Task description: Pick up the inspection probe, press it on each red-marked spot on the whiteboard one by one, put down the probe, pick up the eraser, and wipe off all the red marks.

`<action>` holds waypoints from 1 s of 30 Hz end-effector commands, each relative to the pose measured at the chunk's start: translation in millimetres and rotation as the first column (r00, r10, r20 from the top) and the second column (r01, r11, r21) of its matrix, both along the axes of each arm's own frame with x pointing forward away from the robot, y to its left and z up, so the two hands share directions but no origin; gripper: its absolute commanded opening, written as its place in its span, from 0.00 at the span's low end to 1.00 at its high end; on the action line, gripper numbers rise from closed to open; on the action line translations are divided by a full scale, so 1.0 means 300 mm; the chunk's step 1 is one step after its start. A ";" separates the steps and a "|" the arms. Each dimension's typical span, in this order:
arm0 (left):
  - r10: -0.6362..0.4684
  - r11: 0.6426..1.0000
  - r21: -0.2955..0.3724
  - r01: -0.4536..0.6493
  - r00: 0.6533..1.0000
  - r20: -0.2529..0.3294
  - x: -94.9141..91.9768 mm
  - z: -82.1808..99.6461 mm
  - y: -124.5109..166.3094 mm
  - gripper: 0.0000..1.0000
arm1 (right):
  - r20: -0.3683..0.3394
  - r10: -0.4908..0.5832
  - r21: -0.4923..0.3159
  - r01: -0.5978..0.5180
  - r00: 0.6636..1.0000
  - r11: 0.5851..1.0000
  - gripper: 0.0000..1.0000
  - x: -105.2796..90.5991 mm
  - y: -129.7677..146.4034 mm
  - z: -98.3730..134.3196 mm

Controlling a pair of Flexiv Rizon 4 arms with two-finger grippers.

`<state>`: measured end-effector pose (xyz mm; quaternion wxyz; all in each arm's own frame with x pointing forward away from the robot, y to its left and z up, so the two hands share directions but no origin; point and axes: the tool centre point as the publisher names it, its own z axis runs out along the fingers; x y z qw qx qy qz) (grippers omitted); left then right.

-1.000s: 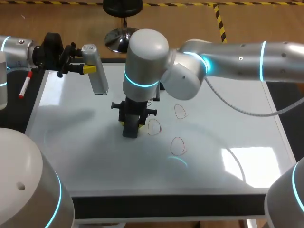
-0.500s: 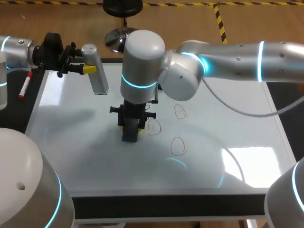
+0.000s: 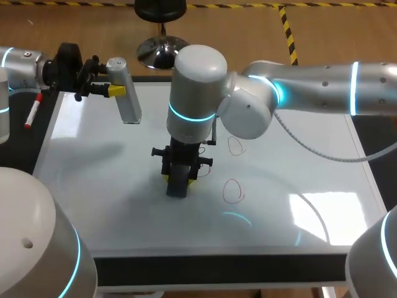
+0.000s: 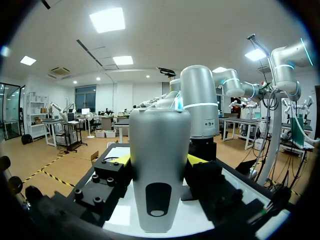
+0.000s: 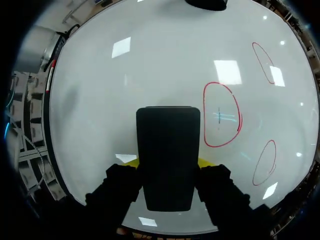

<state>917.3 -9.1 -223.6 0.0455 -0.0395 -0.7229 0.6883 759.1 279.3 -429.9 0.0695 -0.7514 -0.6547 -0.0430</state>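
On the shiny white whiteboard [image 3: 111, 205], the right hand [image 3: 178, 180] is closed tight on the black block eraser [image 3: 177, 189], just beside a red drawn ring [image 5: 222, 122]. Farther back, the left hand [image 3: 120, 90] grips the silver tube-shaped probe [image 3: 127, 102] above the board's far corner.

I've got the eraser [image 3: 177, 188] in my right gripper [image 3: 178, 180] over mid-whiteboard [image 3: 111, 186], jaws on both its sides. Three marks [image 5: 222, 115] lie to its right, one just beside it. My left gripper [image 3: 111, 90] has the probe [image 3: 126, 93] over the board's far-left corner. Marker [image 3: 32, 113] lies on the desk [image 3: 217, 272], left of the board.
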 end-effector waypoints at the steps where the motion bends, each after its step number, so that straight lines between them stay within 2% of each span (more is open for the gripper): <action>1: -0.003 1.000 -0.001 0.003 1.000 0.001 0.003 0.002 0.002 0.00 | -0.013 -0.027 0.020 0.028 1.000 0.999 0.00 -0.039 -0.074 -0.057; 8: -0.003 1.000 -0.001 0.003 1.000 0.001 0.003 0.002 0.002 0.00 | -0.034 -0.071 0.037 0.073 0.997 0.997 0.00 -0.048 -0.158 -0.067; 17: -0.003 1.000 -0.001 0.003 1.000 0.001 0.003 0.002 0.002 0.00 | -0.075 -0.077 0.013 0.079 0.994 0.997 0.00 -0.014 -0.192 -0.047; 24: -0.003 1.000 -0.001 0.003 1.000 0.001 0.003 0.002 0.002 0.00 | -0.086 -0.075 -0.025 0.073 0.993 0.997 0.00 0.007 -0.204 0.024; 30: -0.003 1.000 -0.001 0.003 1.000 0.001 0.003 0.002 0.002 0.00 | -0.072 -0.045 -0.062 0.040 0.996 0.997 0.00 0.046 -0.170 0.104</action>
